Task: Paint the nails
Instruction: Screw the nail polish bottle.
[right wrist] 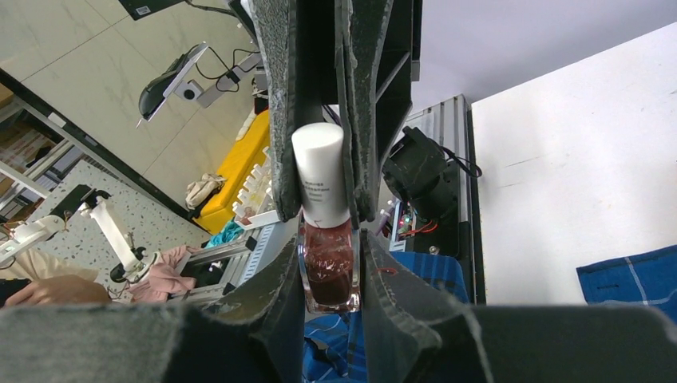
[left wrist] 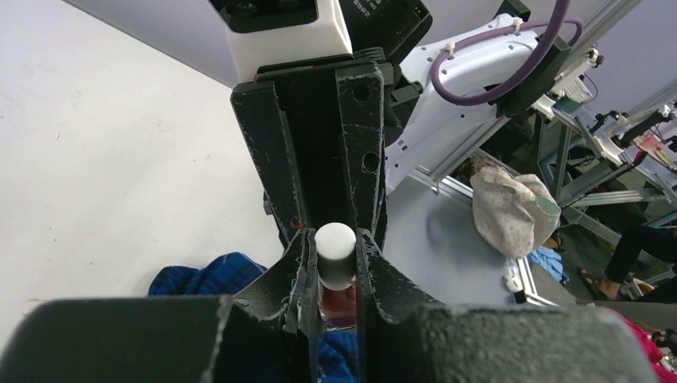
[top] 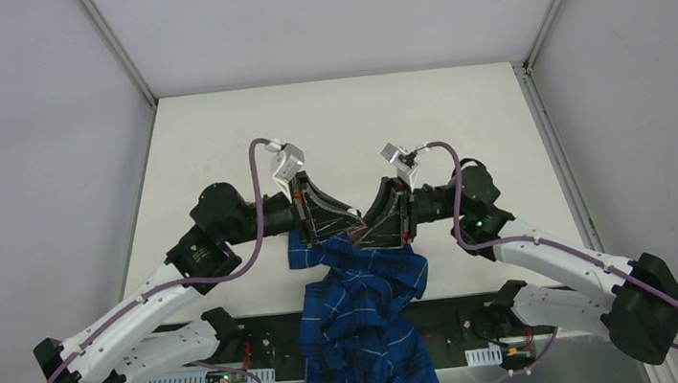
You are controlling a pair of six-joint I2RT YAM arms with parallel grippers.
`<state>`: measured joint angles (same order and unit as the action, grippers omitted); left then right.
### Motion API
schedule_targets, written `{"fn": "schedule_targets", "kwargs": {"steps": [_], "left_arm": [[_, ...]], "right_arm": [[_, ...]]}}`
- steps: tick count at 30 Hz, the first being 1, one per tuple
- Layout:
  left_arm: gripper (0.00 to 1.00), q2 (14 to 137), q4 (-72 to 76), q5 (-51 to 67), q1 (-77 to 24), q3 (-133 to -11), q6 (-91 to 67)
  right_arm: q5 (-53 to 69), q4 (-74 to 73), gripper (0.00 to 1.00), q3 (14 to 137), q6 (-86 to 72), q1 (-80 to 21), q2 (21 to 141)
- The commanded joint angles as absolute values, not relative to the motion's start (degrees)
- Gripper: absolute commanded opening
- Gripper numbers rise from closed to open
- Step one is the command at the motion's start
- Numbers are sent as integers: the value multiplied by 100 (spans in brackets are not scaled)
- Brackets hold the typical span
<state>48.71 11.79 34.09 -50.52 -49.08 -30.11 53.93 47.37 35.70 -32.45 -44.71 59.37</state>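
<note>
Nails are out of sight in every view; only the blue plaid sleeve (top: 366, 333) shows, draped over the surface's (top: 346, 114) near edge at centre. Above it the right claw (right wrist: 329, 267) grips a polish bottle (right wrist: 328, 279) holding dark red polish. The left claw (left wrist: 335, 243) is clenched on its white cap (right wrist: 321, 171).

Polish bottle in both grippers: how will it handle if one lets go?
The polish bottle looks like glass, so probably fragile and slick in a grip. Its round white cap would likely roll if dropped. Small with dark liquid inside, probably dense for its size.
</note>
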Motion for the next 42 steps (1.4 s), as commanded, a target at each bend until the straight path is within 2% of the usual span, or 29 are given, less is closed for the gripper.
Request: {"fn": "schedule_targets", "kwargs": {"steps": [1, 3, 4, 5, 8, 12, 16, 20, 27, 29, 32, 38, 42], "left_arm": [[3, 4789, 1099, 4335, -5228, -4822, -2713], [20, 4782, 1098, 4099, -5229, -4781, -2724], [31, 4778, 1099, 4009, -5222, -4763, -2717], [47, 4783, 1099, 3951, -5229, -4737, -2716], [73, 4822, 1091, 3848, -5230, -4713, -2724], [90, 4840, 1015, 3524, -5221, -4698, -2664], [97, 4842, 690, 2914, -5188, -4791, -2529], [98, 4966, 45, 2024, -5140, -5056, -2375], [97, 5091, -291, 1459, -5091, -5235, -2647], [92, 5063, -296, 1238, -5089, -5251, -2755], [78, 5087, -298, 1018, -5084, -5292, -2894], [75, 5335, -297, 765, -5089, -5370, -3258], [58, 5490, -340, 443, -5081, -5289, -3505]], "right_arm": [[4623, 4848, 0, 3714, -3460, -4258, 5947], [4464, 4622, 0, 3700, -3356, -4254, 5884], [4400, 4493, 0, 3688, -3305, -4255, 5835], [4327, 4372, 0, 3679, -3233, -4254, 5779], [4079, 3856, 0, 3664, -2993, -4261, 5565], [3668, 2943, 0, 3752, -2624, -4260, 5227], [3429, 1997, 0, 3940, -2170, -4267, 4956], [3118, 1426, 0, 3940, -1874, -4272, 4691], [2281, 964, 0, 3788, -1505, -4467, 4550], [2112, 890, 0, 3788, -1437, -4566, 4621], [1756, 739, 0, 3889, -1318, -4792, 4803], [786, 625, 0, 4142, -1054, -5469, 5243], [329, 658, 0, 4320, -956, -5811, 5546]]}}
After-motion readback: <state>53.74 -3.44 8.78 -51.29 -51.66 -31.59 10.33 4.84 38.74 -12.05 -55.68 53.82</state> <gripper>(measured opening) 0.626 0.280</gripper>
